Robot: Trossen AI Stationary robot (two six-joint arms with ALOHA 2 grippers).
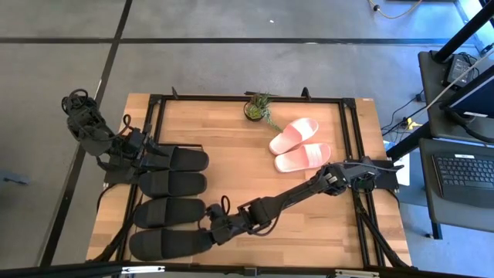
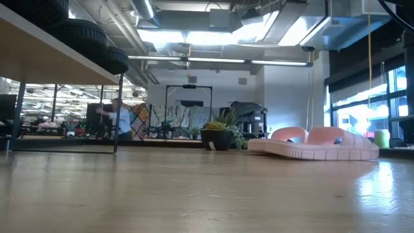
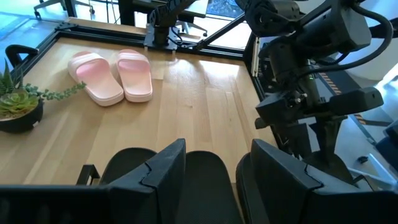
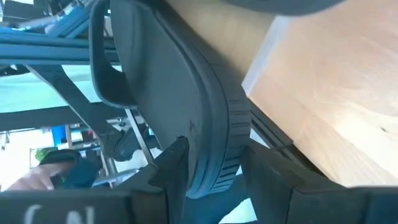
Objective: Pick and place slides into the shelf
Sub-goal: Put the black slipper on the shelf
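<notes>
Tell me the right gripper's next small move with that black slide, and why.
Probably finish opening and back straight off. The right gripper sits at the heel end of the nearest black slide, which already lies on the shelf in line with the other three black slides. In the right wrist view the fingers flank the sole's edge, so a sideways pull might drag it.

High view: overhead, straight down on whole table (image 1: 309,208). Low view: tabletop height, level toward room, pink slides (image 2: 317,145) near. Left wrist: looks across table; shares pink slides and potted plant (image 3: 15,109) with both. Right wrist: very close on black slide (image 4: 180,106).
</notes>
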